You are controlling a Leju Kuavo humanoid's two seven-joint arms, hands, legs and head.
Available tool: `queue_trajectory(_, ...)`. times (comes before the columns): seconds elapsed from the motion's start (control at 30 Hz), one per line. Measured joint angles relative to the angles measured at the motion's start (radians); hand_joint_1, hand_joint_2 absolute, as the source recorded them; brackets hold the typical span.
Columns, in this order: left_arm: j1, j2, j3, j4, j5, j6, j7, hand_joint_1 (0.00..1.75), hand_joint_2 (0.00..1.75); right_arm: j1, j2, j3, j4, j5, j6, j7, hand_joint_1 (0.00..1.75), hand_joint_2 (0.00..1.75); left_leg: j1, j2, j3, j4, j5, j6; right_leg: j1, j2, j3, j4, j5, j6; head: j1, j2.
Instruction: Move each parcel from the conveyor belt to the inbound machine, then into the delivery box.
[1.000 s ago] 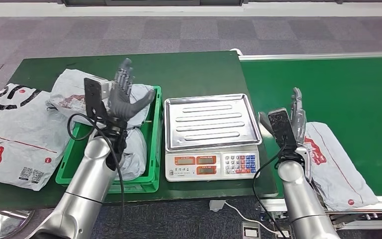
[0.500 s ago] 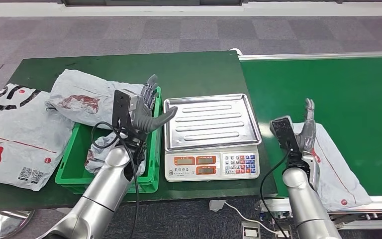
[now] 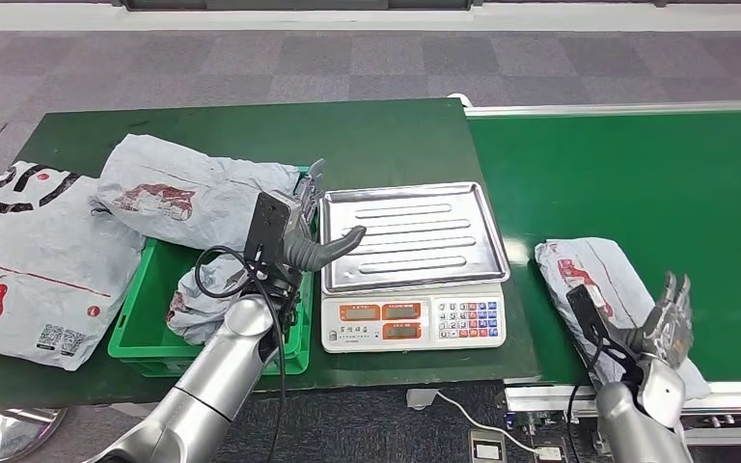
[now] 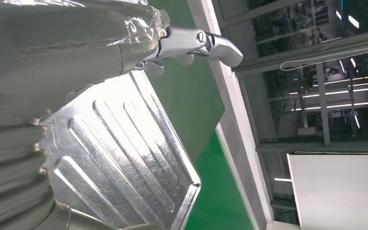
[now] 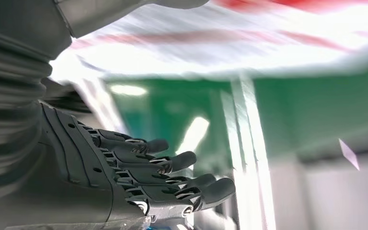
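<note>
A grey parcel with red print (image 3: pixel 593 280) lies on the green conveyor belt (image 3: pixel 637 174), near its front edge. My right hand (image 3: pixel 668 323) hovers over the parcel's near right end, fingers spread and holding nothing; in the right wrist view its dark fingers (image 5: pixel 172 177) stretch out below the blurred parcel (image 5: pixel 268 43). The scale with a bare steel tray (image 3: pixel 415 231) stands between belt and green crate (image 3: pixel 138 299). My left hand (image 3: pixel 304 236) is open at the tray's left edge, thumb reaching over the tray (image 4: pixel 124 158).
The crate holds a crumpled grey parcel (image 3: pixel 203 299), and another grey parcel (image 3: pixel 183 198) drapes over its far rim. A large white parcel (image 3: pixel 29 260) lies flat at the left end of the green table. A cable runs on the floor below the scale.
My left hand has swung right from above the crate to the scale's left edge. My right hand has dropped back along the belt parcel to the belt's near edge.
</note>
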Motion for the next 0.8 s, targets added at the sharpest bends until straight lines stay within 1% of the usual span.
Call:
queue_trajectory(0.1, 0.000, 0.000, -0.001, 0.000, -0.005, 0.001, 0.003, 0.00, 1.75, 0.012, -0.024, -0.041, 0.063, 0.053, 0.084, 0.065, 0.00, 1.75, 0.000, 0.000, 0.000, 0.000, 0.000, 0.000, 0.000, 0.000, 0.000, 0.000, 0.000, 0.000, 0.000, 0.000)
queue_trajectory(0.27, 0.001, 0.000, -0.001, 0.000, -0.006, 0.001, 0.006, 0.00, 1.75, 0.015, -0.047, -0.067, 0.113, 0.074, 0.120, 0.091, 0.00, 1.75, 0.000, 0.001, 0.000, 0.000, 0.000, -0.001, 0.000, 0.001, 0.000, 0.000, 0.000, 0.000, 0.000, 0.000)
queue_trajectory(0.3, 0.001, 0.000, -0.001, -0.001, -0.007, 0.001, 0.006, 0.00, 1.75, 0.013, -0.050, -0.070, 0.120, 0.081, 0.141, 0.101, 0.00, 1.75, 0.000, 0.001, 0.000, 0.000, 0.000, -0.001, 0.000, 0.001, 0.000, 0.000, 0.000, 0.000, 0.000, 0.000)
queue_trajectory(0.4, 0.008, 0.000, -0.001, -0.010, -0.021, 0.010, 0.012, 0.00, 1.75, -0.005, -0.061, -0.074, 0.148, 0.125, 0.259, 0.153, 0.00, 1.75, 0.000, 0.001, 0.001, 0.000, 0.000, -0.001, 0.000, 0.001, 0.001, 0.000, 0.000, 0.000, 0.000, 0.000)
queue_trajectory(0.5, 0.023, 0.002, -0.001, -0.029, -0.037, 0.023, 0.020, 0.00, 1.75, -0.035, -0.075, -0.074, 0.181, 0.165, 0.343, 0.173, 0.00, 1.75, 0.000, 0.002, 0.003, 0.000, -0.001, 0.000, 0.000, 0.002, 0.003, 0.000, -0.001, 0.001, 0.000, 0.000)
queue_trajectory(0.6, 0.035, 0.005, -0.001, -0.045, -0.042, 0.030, 0.022, 0.00, 1.75, -0.056, -0.084, -0.074, 0.205, 0.178, 0.372, 0.177, 0.00, 1.75, 0.000, 0.002, 0.004, 0.000, -0.001, 0.001, 0.000, 0.001, 0.006, -0.001, -0.001, 0.003, 0.000, 0.000)
queue_trajectory(0.8, 0.044, 0.010, -0.001, -0.059, -0.042, 0.032, 0.022, 0.00, 1.75, -0.069, -0.088, -0.074, 0.227, 0.183, 0.377, 0.178, 0.00, 1.75, 0.000, 0.000, 0.005, 0.002, 0.000, 0.004, 0.000, 0.000, 0.009, -0.002, 0.000, 0.005, 0.000, 0.000)
